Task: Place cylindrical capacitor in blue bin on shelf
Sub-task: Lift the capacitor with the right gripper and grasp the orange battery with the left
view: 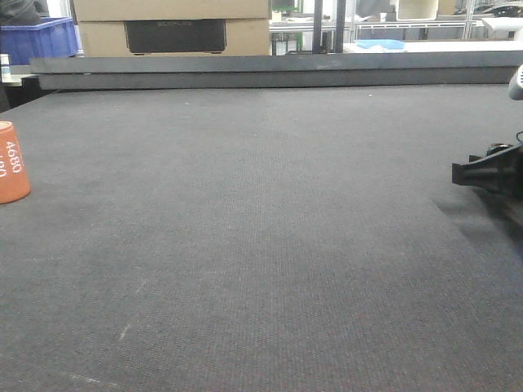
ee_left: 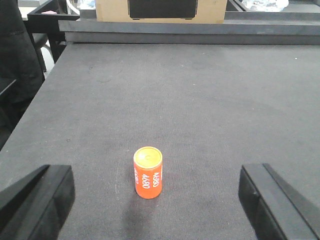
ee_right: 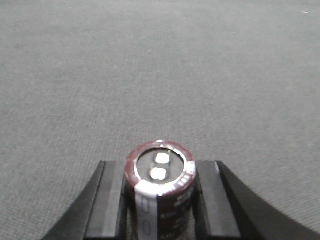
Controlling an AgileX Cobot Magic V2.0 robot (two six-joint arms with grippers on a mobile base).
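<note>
The cylindrical capacitor (ee_right: 159, 187), a squat dark brown cylinder with a pale grey stripe and a dark top rim, stands upright between the black fingers (ee_right: 112, 200) of my right gripper (ee_right: 160, 167). That gripper is shut on it, just above the dark mat. In the front view the right gripper (view: 482, 173) pokes in from the right edge. My left gripper (ee_left: 155, 200) is open, its two fingers spread wide apart. A blue bin (view: 39, 39) shows far back at the left. Metal shelving is recognisable in the far background.
An orange cylinder marked "4680" (ee_left: 148, 172) stands upright on the mat (ee_left: 200, 110) between and a little ahead of the left fingers, touching neither; the orange cylinder (view: 12, 162) is at the left edge. A raised ledge (view: 278, 69) with a cardboard box (view: 172, 24) bounds the far side.
</note>
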